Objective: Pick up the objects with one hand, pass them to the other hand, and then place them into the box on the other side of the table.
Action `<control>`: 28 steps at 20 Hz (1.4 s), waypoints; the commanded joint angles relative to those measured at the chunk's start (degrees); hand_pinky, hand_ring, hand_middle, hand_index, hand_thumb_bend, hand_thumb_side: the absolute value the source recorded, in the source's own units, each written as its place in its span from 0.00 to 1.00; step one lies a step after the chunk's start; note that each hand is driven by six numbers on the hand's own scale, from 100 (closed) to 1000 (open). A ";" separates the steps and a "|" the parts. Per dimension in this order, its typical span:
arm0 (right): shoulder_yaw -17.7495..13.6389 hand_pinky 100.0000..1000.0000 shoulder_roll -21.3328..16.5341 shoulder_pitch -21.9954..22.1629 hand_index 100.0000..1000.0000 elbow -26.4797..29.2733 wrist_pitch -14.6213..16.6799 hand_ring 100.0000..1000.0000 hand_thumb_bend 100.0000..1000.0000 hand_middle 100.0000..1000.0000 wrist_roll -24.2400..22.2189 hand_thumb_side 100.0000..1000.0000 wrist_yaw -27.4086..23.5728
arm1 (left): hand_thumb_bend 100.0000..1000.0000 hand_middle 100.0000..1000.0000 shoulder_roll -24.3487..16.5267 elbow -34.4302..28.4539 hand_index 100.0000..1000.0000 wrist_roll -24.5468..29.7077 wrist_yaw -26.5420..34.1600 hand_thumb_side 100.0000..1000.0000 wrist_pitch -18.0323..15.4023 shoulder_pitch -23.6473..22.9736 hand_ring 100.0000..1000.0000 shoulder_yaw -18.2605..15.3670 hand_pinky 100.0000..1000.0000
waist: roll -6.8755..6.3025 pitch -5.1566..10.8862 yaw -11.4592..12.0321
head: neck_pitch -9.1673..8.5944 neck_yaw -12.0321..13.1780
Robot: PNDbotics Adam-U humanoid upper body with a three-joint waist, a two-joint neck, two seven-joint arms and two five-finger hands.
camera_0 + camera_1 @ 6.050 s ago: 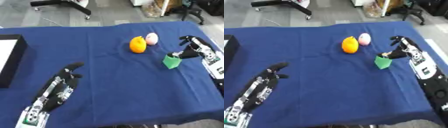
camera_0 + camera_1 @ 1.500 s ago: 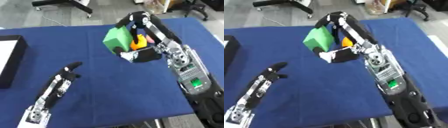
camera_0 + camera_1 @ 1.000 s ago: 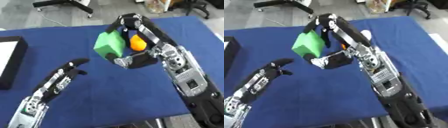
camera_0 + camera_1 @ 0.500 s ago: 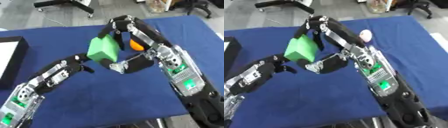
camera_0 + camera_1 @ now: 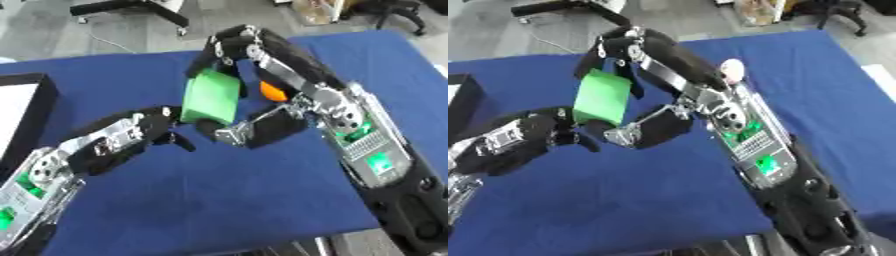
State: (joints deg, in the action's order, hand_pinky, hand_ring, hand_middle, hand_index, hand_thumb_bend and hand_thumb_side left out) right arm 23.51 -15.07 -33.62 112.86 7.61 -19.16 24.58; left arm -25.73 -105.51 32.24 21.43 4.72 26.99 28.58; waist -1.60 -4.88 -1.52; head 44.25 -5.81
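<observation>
Right hand point(image 5: 229, 75) fingers curl around the green plastic block point(image 5: 211, 97), raised mid-table for handover; left hand point(image 5: 138, 131) meets its lower edge, fingers' state indiscernible.

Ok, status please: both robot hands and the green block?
Right robot hand shut on green block, held above blue table. Left robot hand at block's lower edge, grasp unclear.

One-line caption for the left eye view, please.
Right hand holds a green block above the blue table as the left hand reaches its lower edge; an orange ball lies behind.
</observation>
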 commanded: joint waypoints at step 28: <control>3.14 0.50 0.95 -1.42 0.51 -0.52 2.59 0.19 0.09 0.29 -2.31 0.01 0.76 | 0.22 0.80 3.22 3.66 0.87 -3.30 4.68 1.00 6.23 6.19 0.98 3.94 0.74 | 0.67 0.53 0.12 | -0.13 0.30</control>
State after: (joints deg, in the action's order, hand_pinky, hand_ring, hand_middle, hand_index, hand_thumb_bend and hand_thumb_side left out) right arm 24.62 -14.91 -33.94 111.87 9.81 -20.92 25.52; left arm -23.55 -101.31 29.31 25.58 10.51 31.32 32.73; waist -0.95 -4.89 -1.45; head 44.25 -5.56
